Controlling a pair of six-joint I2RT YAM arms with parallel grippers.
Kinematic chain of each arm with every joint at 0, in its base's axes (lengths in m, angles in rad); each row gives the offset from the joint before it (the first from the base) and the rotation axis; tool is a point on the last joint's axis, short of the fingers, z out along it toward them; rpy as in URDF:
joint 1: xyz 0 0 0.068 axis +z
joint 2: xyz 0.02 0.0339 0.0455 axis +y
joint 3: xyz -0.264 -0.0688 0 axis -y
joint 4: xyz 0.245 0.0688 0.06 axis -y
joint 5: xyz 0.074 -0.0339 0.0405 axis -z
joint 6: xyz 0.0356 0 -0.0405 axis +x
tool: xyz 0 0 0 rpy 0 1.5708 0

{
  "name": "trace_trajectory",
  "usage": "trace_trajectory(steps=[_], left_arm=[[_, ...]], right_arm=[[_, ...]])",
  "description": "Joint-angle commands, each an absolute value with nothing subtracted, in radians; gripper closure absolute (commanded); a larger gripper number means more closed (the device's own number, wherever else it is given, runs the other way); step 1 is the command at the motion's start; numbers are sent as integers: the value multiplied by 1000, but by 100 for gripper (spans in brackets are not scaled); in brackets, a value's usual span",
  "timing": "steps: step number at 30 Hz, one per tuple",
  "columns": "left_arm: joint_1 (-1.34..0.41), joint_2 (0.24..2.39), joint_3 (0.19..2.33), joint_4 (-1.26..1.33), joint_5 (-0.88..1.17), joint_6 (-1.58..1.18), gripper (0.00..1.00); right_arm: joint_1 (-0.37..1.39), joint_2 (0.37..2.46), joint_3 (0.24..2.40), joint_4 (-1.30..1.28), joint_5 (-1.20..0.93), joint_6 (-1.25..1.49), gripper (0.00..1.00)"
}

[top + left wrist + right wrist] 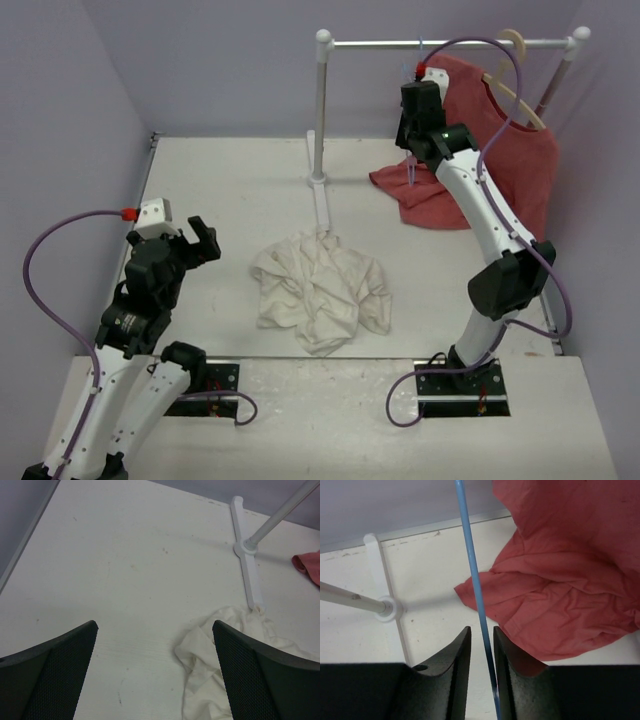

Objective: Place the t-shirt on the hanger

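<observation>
The cream t-shirt [320, 290] lies crumpled on the table between the arms, its edge showing in the left wrist view [215, 670]. The thin light-blue hanger [414, 172] hangs from the rail at the back right. In the right wrist view its wire [474, 575] runs straight down between the fingers of my right gripper [481, 629], which is part open around it, the wire resting against the right finger. From above, the right gripper [413, 158] is raised below the rail. My left gripper [202, 240] hovers open left of the t-shirt, nothing between its fingers [155, 625].
A white clothes rack [320, 110] stands at the back, with its foot [247, 565] on the table near the t-shirt. A red t-shirt [500, 150] hangs on a beige hanger [518, 85] right of my right gripper and drapes onto the table [560, 570].
</observation>
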State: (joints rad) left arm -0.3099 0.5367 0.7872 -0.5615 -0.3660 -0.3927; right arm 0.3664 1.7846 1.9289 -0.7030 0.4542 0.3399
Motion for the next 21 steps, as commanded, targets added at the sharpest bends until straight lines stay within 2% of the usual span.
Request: trace_trajectory(steps=[1, 10, 14, 17, 21], left_arm=[[-311, 526, 778, -517, -348, -385, 0], [-318, 523, 776, -517, -342, -385, 0], [-319, 526, 776, -514, -341, -383, 0], [-318, 530, 776, -515, -338, -383, 0], [-321, 534, 776, -515, -337, -383, 0]], right_arm=[[368, 1749, 1872, -666, 432, 344, 72], [368, 1682, 1736, -606, 415, 356, 77], [368, 1657, 1688, -584, 392, 357, 86], [368, 1647, 1678, -568, 388, 345, 98], [368, 1624, 1689, -569, 373, 331, 100]])
